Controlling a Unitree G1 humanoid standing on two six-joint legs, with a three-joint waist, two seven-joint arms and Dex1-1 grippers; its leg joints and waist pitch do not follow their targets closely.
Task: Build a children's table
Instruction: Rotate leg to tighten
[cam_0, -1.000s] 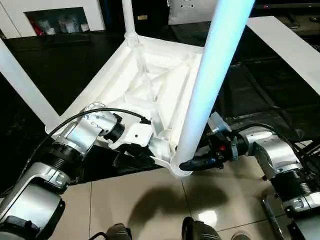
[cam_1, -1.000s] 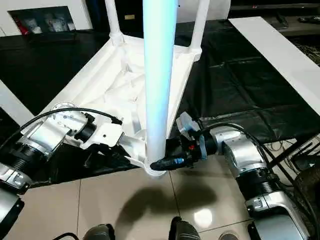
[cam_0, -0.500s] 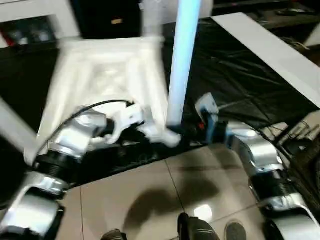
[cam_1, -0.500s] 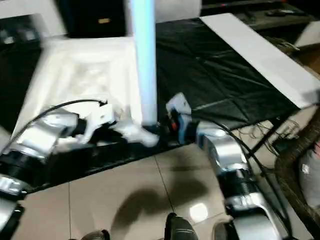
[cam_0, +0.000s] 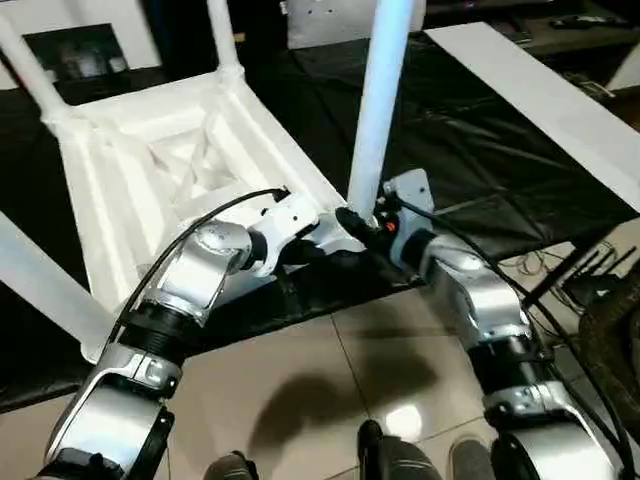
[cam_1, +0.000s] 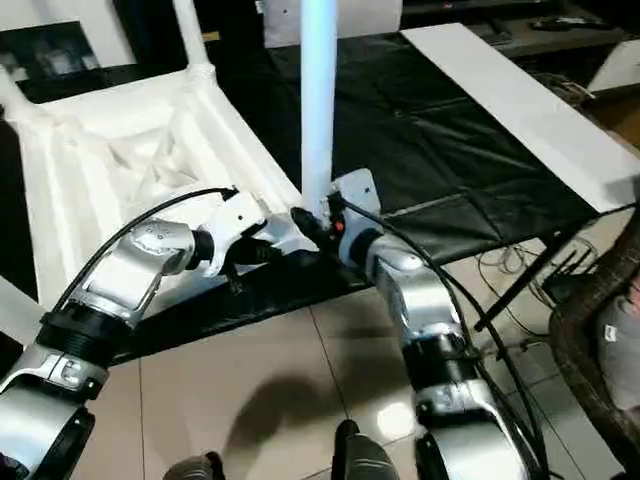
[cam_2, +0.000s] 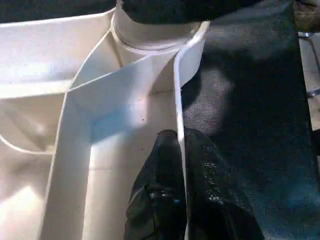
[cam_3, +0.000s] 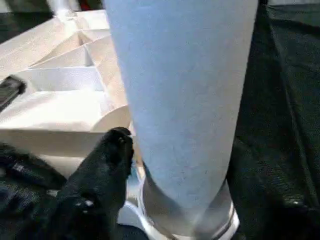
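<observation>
- While it lay ribs-up on black sheeting, the tabletop (cam_0: 150, 170) ran lengthwise away from the robot.
- Near leg (cam_0: 380, 100) stood upright in its corner socket, top cut off.
- Left gripper (cam_2: 177, 150): fingers pinched the tabletop's rim wall.
- Right gripper (cam_3: 130, 150): one finger against the leg base; grip unclear.

Near leg (cam_0: 380, 100) cropped at top

Head eyes look down over both forearms; wrist cameras sit close, sharing the tabletop (cam_0: 150, 160) corner.
</observation>
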